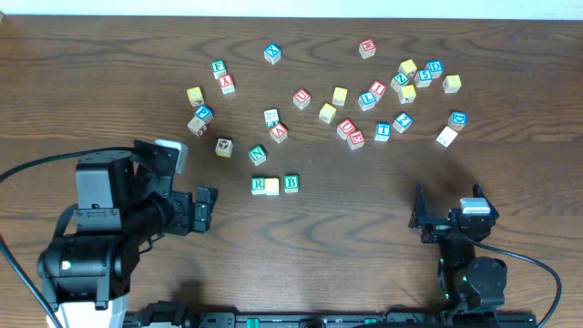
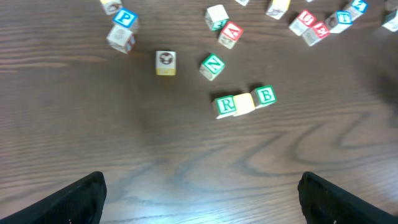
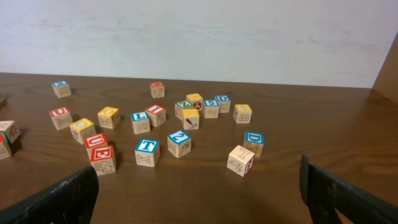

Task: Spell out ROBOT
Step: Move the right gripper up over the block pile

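Observation:
Three blocks lie in a row at mid-table: a green R block (image 1: 259, 185), a yellow block (image 1: 272, 186) and a green B block (image 1: 291, 183). They also show in the left wrist view, R (image 2: 225, 104), yellow (image 2: 243, 103), B (image 2: 265, 95). A blue T block (image 1: 383, 131) lies in the scattered group; it also shows in the right wrist view (image 3: 147, 147). My left gripper (image 1: 206, 209) (image 2: 199, 198) is open and empty, left of the row. My right gripper (image 1: 423, 217) (image 3: 199, 193) is open and empty at the front right.
Several lettered blocks lie scattered across the far half of the table, among them a green N (image 1: 258, 155), a red A (image 1: 279, 133), a blue P (image 1: 203, 114) and a pale block (image 1: 445, 137) at the right. A cable runs along the left side.

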Motion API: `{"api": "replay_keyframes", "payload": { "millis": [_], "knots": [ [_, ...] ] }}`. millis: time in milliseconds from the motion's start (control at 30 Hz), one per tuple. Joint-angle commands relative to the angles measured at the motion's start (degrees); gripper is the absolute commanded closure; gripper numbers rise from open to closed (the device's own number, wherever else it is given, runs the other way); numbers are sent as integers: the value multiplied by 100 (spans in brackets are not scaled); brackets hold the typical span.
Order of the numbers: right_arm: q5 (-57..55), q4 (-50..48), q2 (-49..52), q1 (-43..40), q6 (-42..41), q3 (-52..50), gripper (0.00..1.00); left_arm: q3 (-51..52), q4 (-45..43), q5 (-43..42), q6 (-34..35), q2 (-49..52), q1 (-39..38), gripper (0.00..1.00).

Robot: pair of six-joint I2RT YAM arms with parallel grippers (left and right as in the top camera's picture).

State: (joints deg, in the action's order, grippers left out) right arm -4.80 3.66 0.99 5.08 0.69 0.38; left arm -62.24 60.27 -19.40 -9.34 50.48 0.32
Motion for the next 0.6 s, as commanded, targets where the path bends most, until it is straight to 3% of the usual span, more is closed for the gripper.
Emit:
{"api": "replay_keyframes", "payload": {
  "millis": [0, 233, 400, 567],
  "knots": [
    [4, 22, -17, -37, 68, -7, 1, -50, 39, -55, -372, -2, 229, 3],
    [109, 24, -17, -37, 52, -7, 1, -50, 94, -70, -632, -2, 365, 3],
    [1034, -66, -17, -37, -232, 35, 1, -46, 142, -70, -625, 0, 365, 3],
    [1593, 52, 142, -33, -236, 704, 1, -46, 142, -70, -627, 0, 363, 3]
  ]
}}
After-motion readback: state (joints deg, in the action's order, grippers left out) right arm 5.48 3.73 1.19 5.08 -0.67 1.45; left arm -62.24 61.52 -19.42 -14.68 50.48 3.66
